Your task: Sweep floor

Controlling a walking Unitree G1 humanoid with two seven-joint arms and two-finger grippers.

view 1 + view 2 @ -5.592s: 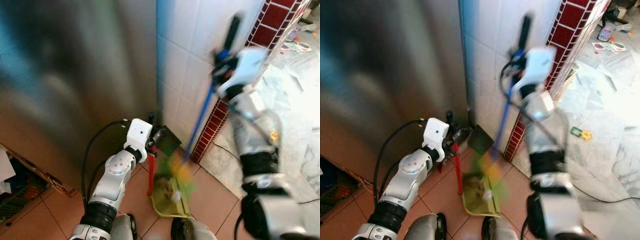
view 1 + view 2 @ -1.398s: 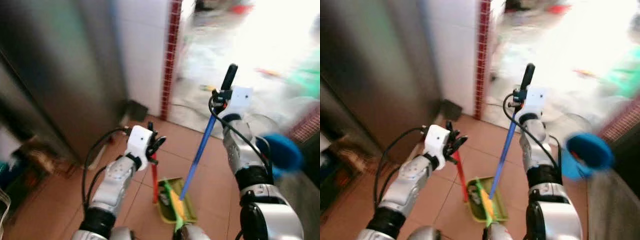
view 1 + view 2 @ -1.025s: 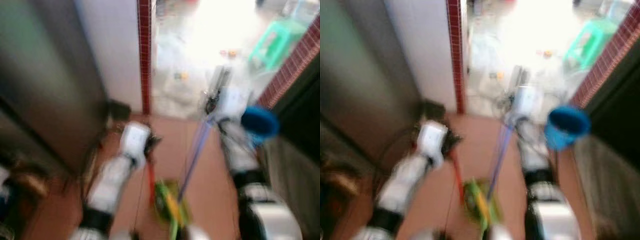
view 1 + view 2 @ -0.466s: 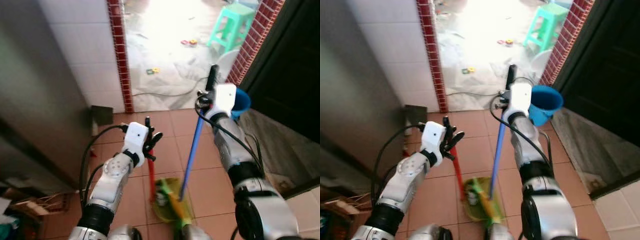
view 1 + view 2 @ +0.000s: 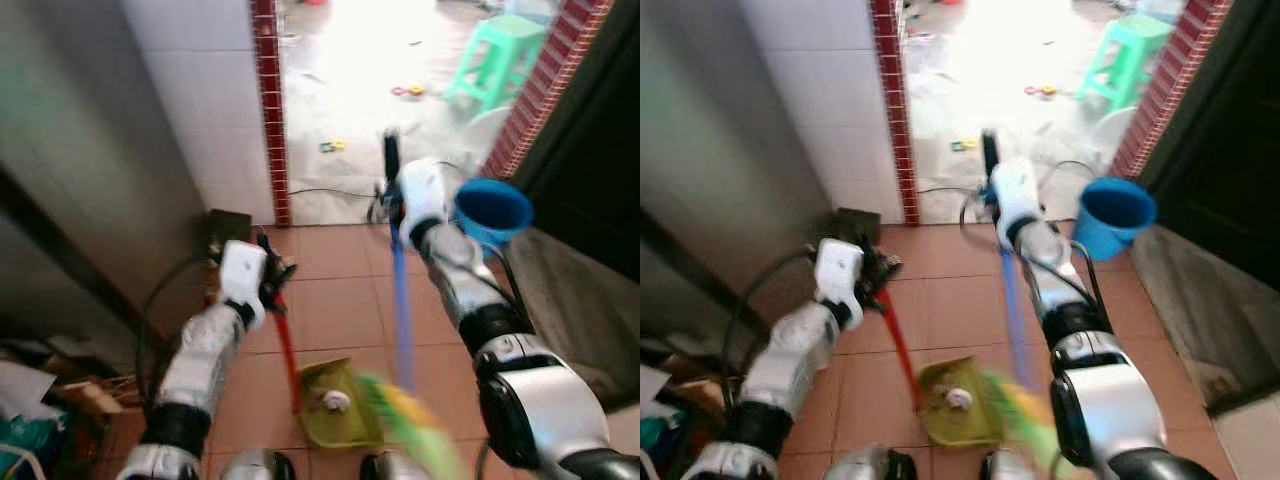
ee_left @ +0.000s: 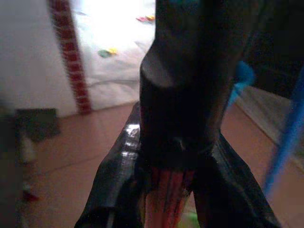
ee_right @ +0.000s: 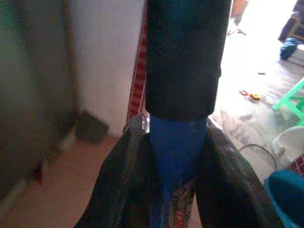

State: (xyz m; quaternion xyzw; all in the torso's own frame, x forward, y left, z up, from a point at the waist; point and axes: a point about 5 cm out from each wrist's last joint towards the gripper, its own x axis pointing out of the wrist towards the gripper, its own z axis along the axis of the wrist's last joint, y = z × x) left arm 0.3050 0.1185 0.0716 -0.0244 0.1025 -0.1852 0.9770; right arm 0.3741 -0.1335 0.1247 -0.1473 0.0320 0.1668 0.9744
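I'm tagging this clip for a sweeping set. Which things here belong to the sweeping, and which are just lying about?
For the sweeping:
- broom, blue handle in the right hand
- dustpan, red handle in the left hand, a white scrap in it

Lying about:
- blue bucket
- green stool
- small toys on the far floor
- black cable

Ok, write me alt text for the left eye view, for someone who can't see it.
Robot's left gripper holds a red-handled green dustpan on terracotta floor tiles, while its right gripper grips a blue broom handle. A blue plastic bucket stands beside a sunlit doorway.
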